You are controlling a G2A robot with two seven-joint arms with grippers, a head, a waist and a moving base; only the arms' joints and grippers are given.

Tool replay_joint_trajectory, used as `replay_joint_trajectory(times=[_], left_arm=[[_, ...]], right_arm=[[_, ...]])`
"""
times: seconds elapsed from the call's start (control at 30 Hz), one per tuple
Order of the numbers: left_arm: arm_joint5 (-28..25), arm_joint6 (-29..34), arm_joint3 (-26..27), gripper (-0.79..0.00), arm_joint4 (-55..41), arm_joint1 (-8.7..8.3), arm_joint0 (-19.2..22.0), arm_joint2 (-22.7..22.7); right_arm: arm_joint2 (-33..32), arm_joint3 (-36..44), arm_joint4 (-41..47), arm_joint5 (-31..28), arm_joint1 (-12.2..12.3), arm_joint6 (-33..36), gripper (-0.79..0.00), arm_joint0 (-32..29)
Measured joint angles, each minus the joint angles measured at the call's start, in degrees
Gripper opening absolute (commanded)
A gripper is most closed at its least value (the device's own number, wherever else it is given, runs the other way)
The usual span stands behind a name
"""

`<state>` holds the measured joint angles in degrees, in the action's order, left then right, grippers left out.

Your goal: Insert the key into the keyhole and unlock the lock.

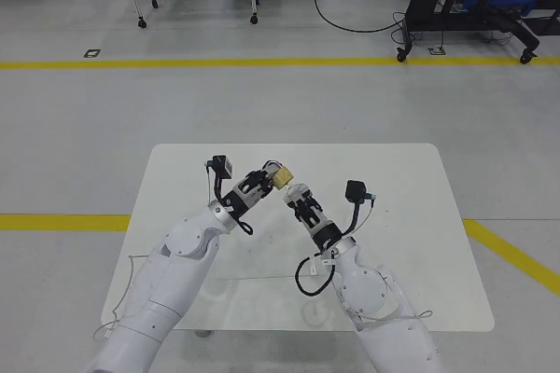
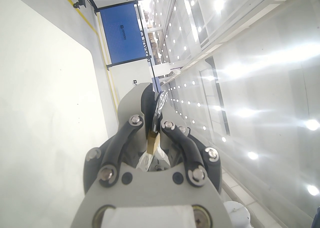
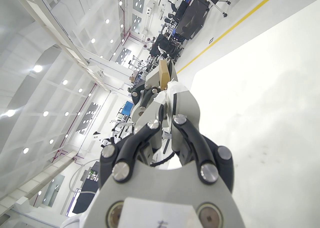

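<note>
White counter (image 1: 401,186) on a pale floor, with a yellow floor line (image 1: 261,62) past its far edge and a dark cart (image 1: 467,28) at far right. In the top view we note both arms bent inward, meeting above the counter's middle with wrists lifted off the surface.

The left end effector (image 1: 261,182) is clamped on the brass lock (image 1: 280,175), which it holds in the air. Its own wrist view adds what the top view lacks. The silver shackle (image 2: 161,100) is pinched between the fingers, the brass body sticks out beside the fingertips, and a blue panel (image 2: 122,36) stands in the room behind.

The right end effector (image 1: 299,196) is just beside the lock, white-wrapped fingertips drawn together on the key (image 3: 170,89). In the right wrist view the wrapping touches the lock's brass body. The wrapping and fingers hide the key's blade, so we cannot tell whether it is in the keyhole.
</note>
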<state>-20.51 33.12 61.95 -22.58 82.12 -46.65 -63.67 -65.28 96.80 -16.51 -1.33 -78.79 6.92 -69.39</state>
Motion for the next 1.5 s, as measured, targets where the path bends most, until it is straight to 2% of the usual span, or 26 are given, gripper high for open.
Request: replay_joint_trajectory(times=[0.03,0.07,0.1,0.27,0.63,0.7,0.83,0.97,1.13,1.2,1.33,1.5], left_arm=[[0.00,0.06,-0.08,-0.785,-0.17,0.01,0.00,-0.06],[0.01,0.09,-0.22,-0.785,-0.56,0.03,0.01,-0.25],[0.03,0.11,-0.35,-0.785,-1.02,0.03,0.04,-0.47],[0.29,0.23,-1.10,-0.785,-4.78,-0.11,0.02,-2.54],[0.36,0.20,-1.02,-0.785,-4.75,-0.11,-0.06,-2.56],[-0.85,-1.53,0.46,-0.785,-2.37,-0.19,-0.82,-2.27],[-4.81,-3.90,4.05,-0.785,1.82,-0.08,-3.10,-1.27],[-7.20,-3.64,4.93,-0.785,0.76,0.13,-4.26,-0.82],[-8.09,-3.50,4.57,-0.785,-0.46,0.23,-4.44,-1.14],[-8.34,-3.33,4.54,-0.785,-0.59,0.21,-4.56,-1.34],[-8.98,-2.90,4.81,-0.785,-0.91,0.20,-4.91,-1.63],[-9.36,-2.42,5.18,-0.785,-0.83,0.21,-5.04,-1.72]], right_arm=[[-0.06,0.01,0.03,-0.02,-0.01,0.03,-0.493,0.01],[-0.17,0.10,0.17,-0.15,-0.03,0.02,-0.114,-0.03],[-0.30,0.24,0.30,-0.36,-0.03,-0.04,0.000,-0.13],[-1.13,1.18,1.69,-2.08,0.05,0.38,0.000,-1.09],[-1.10,1.15,1.64,-2.02,0.05,0.36,0.000,-1.06],[-0.81,1.48,2.54,-2.68,0.07,1.41,-0.434,-1.41],[-2.78,1.44,9.13,-2.79,0.33,8.34,-0.523,-1.16],[-4.83,1.44,15.39,-3.31,0.54,13.01,-0.533,-0.94],[-6.62,1.95,20.97,-5.05,0.94,18.59,-0.594,-1.73],[-7.31,1.62,24.23,-4.73,1.11,21.95,-0.579,-1.57],[-8.64,-0.30,29.69,-1.01,1.40,27.47,-0.496,0.26],[-8.81,-1.25,30.75,0.87,1.59,28.86,-0.502,1.58]])
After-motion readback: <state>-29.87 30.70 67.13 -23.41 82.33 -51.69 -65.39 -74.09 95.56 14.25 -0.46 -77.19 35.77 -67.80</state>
